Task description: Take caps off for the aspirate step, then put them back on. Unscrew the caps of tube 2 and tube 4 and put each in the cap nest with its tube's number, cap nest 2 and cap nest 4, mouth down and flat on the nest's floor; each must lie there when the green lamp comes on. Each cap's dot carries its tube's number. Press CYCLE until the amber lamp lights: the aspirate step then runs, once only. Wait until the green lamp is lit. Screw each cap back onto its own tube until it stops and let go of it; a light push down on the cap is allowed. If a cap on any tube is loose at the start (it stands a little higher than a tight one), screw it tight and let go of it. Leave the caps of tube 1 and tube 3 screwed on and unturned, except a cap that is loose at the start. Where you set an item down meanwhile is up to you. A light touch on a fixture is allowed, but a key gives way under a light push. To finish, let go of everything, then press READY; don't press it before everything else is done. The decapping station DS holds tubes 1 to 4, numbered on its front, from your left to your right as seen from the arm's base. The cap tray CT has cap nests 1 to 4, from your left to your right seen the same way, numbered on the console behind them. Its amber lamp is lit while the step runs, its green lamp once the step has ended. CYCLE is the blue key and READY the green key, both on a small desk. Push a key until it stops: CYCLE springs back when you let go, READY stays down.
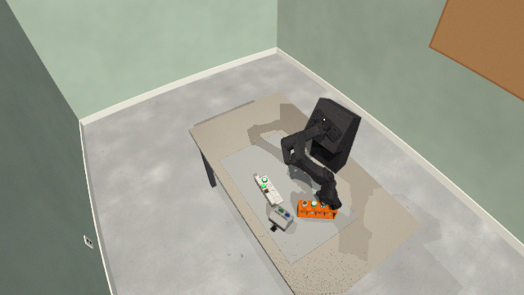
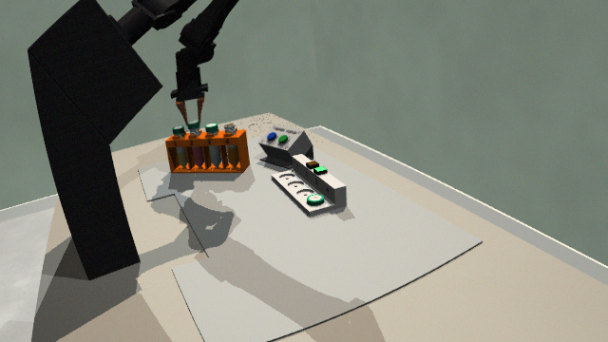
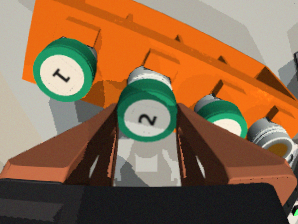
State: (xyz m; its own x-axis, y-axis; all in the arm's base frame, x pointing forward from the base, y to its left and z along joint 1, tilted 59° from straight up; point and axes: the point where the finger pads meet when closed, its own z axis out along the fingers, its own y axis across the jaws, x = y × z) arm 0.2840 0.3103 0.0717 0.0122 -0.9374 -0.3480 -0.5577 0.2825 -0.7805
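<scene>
Arm [image 2: 199, 28] reaching down, tool [image 2: 191, 115] clamped on cap 2 [image 3: 147, 113]

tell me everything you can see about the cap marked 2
The cap marked 2 is a round green cap with a white top disc bearing a dark 2. It sits upright over the second tube in the orange station, on the tube's grey threaded neck, standing higher than cap 1. The gripper is shut on it, one brown finger pressing each side.

Green walls [image 1: 143, 45], mottled grey floor [image 1: 155, 172], beige table [image 1: 229, 123], brown wallboard [image 1: 487, 41].
</scene>
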